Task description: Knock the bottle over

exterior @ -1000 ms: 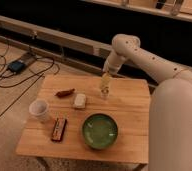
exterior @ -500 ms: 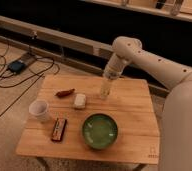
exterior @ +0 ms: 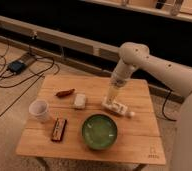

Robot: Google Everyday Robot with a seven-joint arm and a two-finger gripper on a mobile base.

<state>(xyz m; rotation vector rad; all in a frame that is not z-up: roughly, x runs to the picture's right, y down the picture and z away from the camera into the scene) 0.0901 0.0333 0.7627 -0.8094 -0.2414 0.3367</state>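
The bottle [exterior: 117, 107] is slim, pale and translucent with a white cap. It lies on its side on the wooden table [exterior: 139, 145], right of centre, with its cap pointing to the front right. My gripper [exterior: 111, 96] hangs from the white arm well above the bottle. The white cup [exterior: 39, 110] stands upright at the table's left side.
A green bowl [exterior: 99, 131] sits just in front of the bottle. A small white block [exterior: 79, 101], a reddish-brown item [exterior: 65, 93] and a dark snack bar [exterior: 58, 129] lie on the left half. Cables and a power box [exterior: 16, 66] lie on the floor at left.
The bottle stood upright beside my gripper in the earlier frames; now it lies on its side. My gripper has moved toward the table's middle.
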